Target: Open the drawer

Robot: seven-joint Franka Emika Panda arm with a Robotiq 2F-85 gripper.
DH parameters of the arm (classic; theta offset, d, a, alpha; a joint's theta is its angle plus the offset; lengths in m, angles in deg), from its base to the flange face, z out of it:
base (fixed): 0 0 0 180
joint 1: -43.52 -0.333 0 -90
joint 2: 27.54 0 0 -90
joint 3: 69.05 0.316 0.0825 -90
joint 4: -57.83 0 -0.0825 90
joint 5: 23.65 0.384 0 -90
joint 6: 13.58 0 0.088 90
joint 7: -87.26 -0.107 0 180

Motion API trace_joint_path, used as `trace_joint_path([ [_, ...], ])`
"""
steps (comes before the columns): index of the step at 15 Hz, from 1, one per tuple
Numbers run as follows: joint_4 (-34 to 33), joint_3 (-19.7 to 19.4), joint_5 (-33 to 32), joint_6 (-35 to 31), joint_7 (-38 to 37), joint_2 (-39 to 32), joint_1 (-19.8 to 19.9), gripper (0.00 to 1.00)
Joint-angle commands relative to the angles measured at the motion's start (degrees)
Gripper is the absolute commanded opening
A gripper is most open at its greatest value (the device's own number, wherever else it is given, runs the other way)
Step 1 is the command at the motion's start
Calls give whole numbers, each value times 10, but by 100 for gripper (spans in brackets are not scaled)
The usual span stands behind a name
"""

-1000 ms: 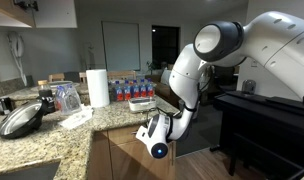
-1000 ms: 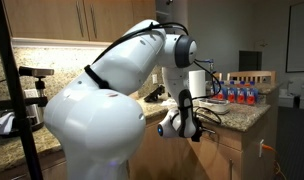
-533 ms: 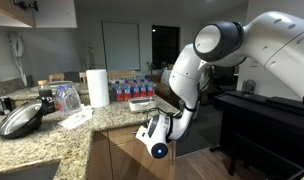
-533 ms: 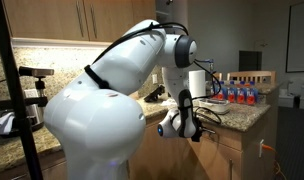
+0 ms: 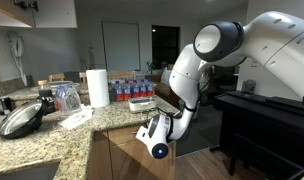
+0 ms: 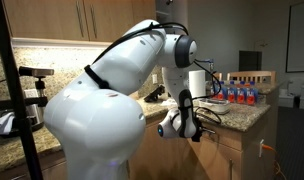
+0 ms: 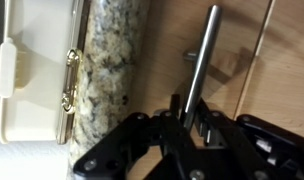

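In the wrist view my gripper (image 7: 190,115) is shut on the horizontal silver bar handle (image 7: 204,50) of the drawer (image 7: 164,55), a light-wood front just below the granite counter edge (image 7: 112,70). The bar passes between the two black fingers. None of the drawer's inside shows. In both exterior views the arm bends down from above the counter, and the gripper (image 5: 145,132) (image 6: 191,128) sits at the wood front (image 5: 120,150) under the countertop.
On the granite counter (image 5: 92,125) stand a paper towel roll (image 5: 97,87), several water bottles (image 5: 132,88) and a black pan (image 5: 20,120). A white box with gold latches (image 7: 37,80) lies near the counter edge. A dark piece of furniture (image 5: 262,105) stands behind the arm.
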State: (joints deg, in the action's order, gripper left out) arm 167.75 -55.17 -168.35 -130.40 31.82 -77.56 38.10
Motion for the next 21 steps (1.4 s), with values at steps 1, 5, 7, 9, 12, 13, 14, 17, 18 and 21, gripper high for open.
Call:
trace_joint_path([
  [1, 46, 12, -19, -13, -11, -19, -16, 11],
  [5, 47, 12, -20, -13, -12, -19, -16, 11],
  [7, 48, 12, -21, -13, -11, -19, -16, 10],
  [9, 49, 12, -22, -12, -12, -18, -16, 10],
  [12, 50, 12, -23, -12, -13, -18, -15, 10],
  [13, 50, 12, -23, -13, -14, -18, -15, 9],
  [14, 49, 11, -21, -13, -12, -18, -15, 43],
  [17, 55, 13, -17, -12, -4, -17, -17, 54],
  [18, 58, 15, -15, -12, -2, -17, -19, 60],
  [21, 44, 19, -4, 8, -2, -29, -25, 81],
])
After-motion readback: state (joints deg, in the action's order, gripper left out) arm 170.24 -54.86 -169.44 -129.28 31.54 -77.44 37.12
